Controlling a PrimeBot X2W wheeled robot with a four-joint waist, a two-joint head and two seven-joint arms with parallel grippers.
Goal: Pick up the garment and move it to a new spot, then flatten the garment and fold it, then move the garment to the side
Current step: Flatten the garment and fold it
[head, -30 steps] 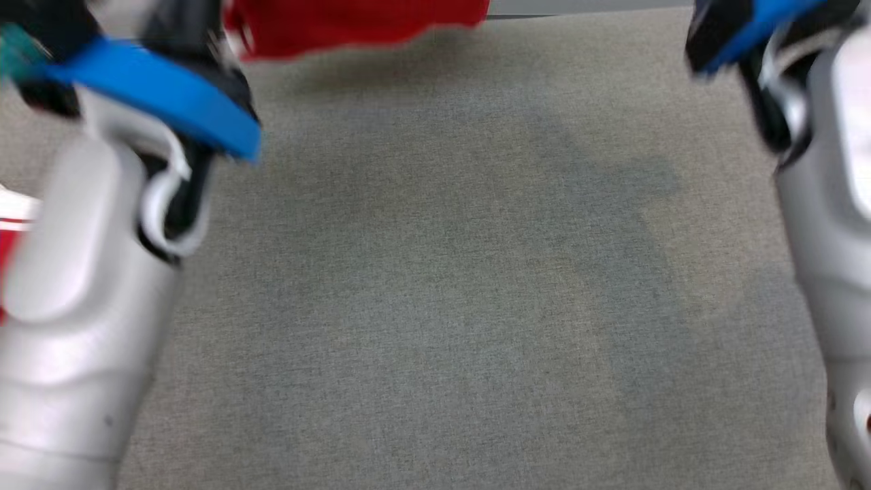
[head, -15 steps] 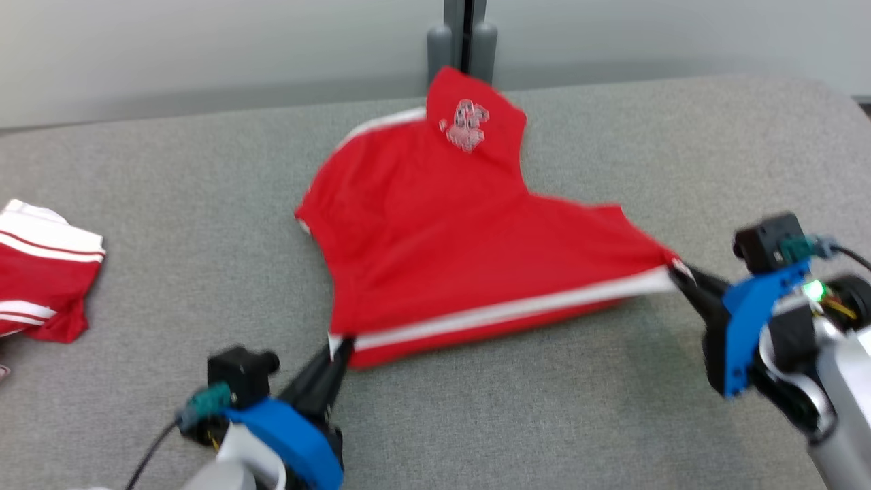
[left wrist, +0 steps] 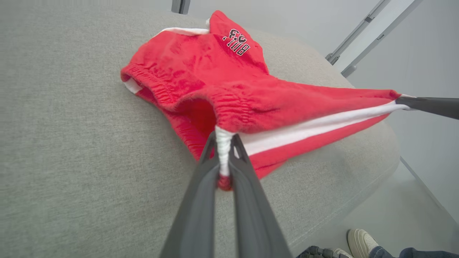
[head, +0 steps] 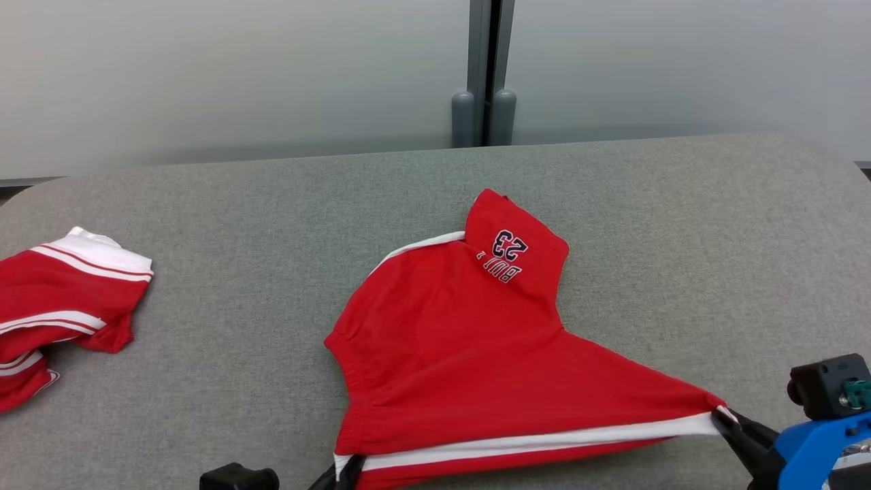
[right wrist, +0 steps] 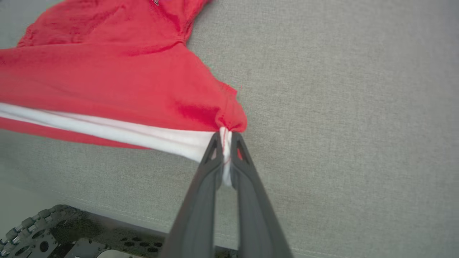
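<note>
The garment (head: 469, 354), red shorts with a white side stripe, lay on the grey padded table (head: 272, 224) in the head view. It sat near the front edge, with its printed leg pointing toward the far wall. The left gripper (head: 343, 476) at the bottom edge and the right gripper (head: 725, 418) at the lower right each pinched one end of the striped side, which ran taut between them. A second red piece of clothing (head: 61, 299) sat well apart at the far left.

In the left wrist view, the left gripper (left wrist: 223, 138) was closed on a bunched white-and-red corner by the waistband. The far part of the shorts rested on the table.

In the right wrist view, the right gripper (right wrist: 225, 135) was clamped on the opposite corner, with only a thin twist of fabric between its tips.

Both holds looked shallow, so pulling the arms further apart could slip a corner free and let that side drop. The printed leg looked doubled over, and dragging might bunch it instead of flattening it. The table's front edge was close, so slack cloth could hang over it.
</note>
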